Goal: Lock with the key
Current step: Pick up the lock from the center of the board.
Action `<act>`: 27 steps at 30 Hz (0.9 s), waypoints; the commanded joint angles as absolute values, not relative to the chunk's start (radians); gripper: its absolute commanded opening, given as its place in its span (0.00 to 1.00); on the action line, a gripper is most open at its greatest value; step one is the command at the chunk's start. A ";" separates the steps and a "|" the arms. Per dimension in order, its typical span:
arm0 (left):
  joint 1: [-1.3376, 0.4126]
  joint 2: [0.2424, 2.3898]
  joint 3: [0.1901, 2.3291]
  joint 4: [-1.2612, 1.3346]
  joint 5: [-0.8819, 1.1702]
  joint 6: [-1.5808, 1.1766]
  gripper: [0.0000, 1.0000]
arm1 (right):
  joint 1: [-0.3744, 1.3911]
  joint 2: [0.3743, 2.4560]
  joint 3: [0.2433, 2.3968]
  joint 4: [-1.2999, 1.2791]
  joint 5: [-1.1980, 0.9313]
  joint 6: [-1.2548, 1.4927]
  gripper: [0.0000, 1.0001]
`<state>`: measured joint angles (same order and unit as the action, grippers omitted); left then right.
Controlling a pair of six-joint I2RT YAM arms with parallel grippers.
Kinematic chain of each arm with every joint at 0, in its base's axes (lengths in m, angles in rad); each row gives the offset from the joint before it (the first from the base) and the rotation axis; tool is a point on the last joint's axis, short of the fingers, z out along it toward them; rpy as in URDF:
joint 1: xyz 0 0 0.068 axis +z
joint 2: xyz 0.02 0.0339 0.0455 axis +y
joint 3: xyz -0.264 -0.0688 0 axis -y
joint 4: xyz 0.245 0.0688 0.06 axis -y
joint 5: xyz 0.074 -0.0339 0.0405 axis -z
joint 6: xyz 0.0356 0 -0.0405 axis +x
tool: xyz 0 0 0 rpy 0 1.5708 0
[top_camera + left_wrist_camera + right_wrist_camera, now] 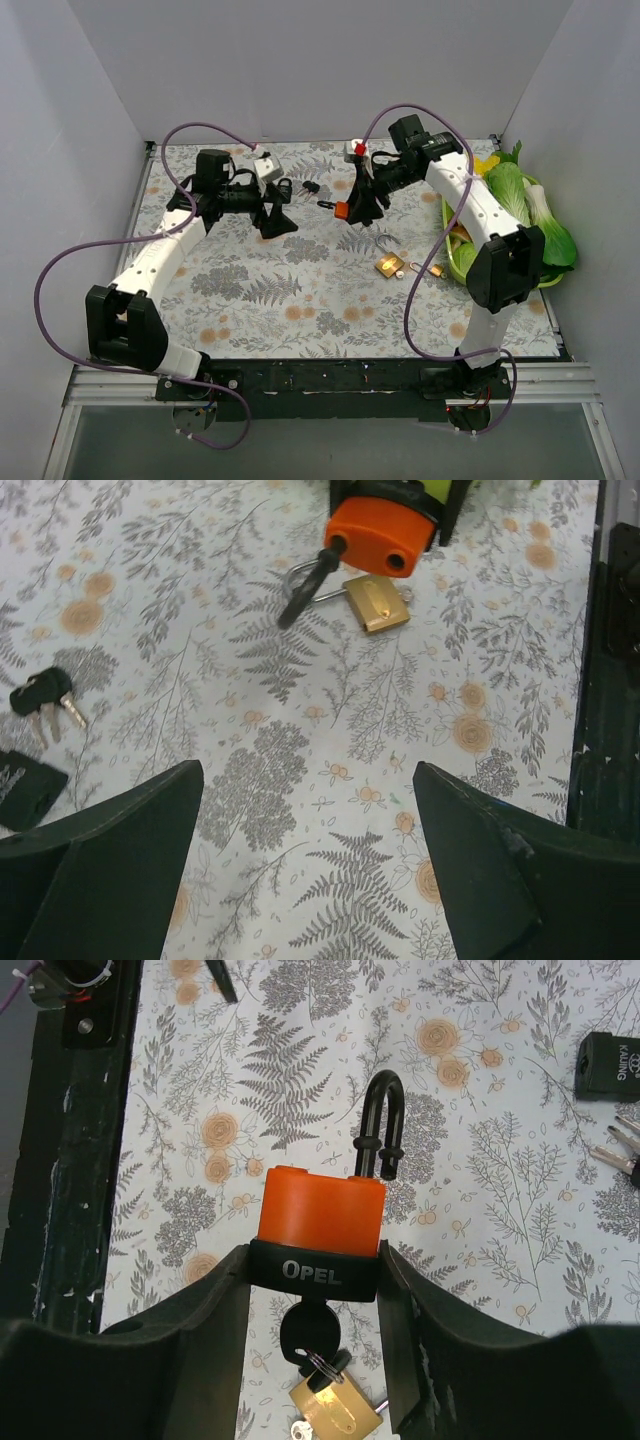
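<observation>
My right gripper is shut on an orange padlock with a black "OPEL" band and holds it above the mat. Its black shackle stands open, with one end out of the body. A black-headed key sits in the padlock's keyhole, with a ring and a second key hanging from it. In the top view the right gripper and padlock are mid-table. My left gripper is open and empty, to the left of the padlock; in the top view the left gripper is near it.
A brass padlock lies on the floral mat, also in the left wrist view. A black padlock and spare keys lie by the left gripper. A green basket of vegetables stands at the right edge.
</observation>
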<state>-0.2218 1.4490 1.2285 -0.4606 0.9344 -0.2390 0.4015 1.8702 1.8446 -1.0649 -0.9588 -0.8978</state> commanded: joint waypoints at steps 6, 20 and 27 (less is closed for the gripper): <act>-0.440 1.315 1.172 -0.370 0.804 -0.003 0.77 | 0.436 1.720 1.818 -1.106 -1.003 -0.995 0.01; -0.514 1.310 1.166 -0.357 0.718 0.080 0.52 | 0.494 1.620 1.703 -1.072 -0.971 -1.008 0.01; -0.531 1.301 1.163 -0.374 0.756 0.074 0.41 | 0.511 1.611 1.700 -1.042 -0.969 -0.968 0.01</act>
<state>-0.5144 1.3407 1.1694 -0.3809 0.7322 0.0654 0.4992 1.6604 1.6955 -1.0901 -0.9379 -0.9932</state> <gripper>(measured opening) 0.435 0.542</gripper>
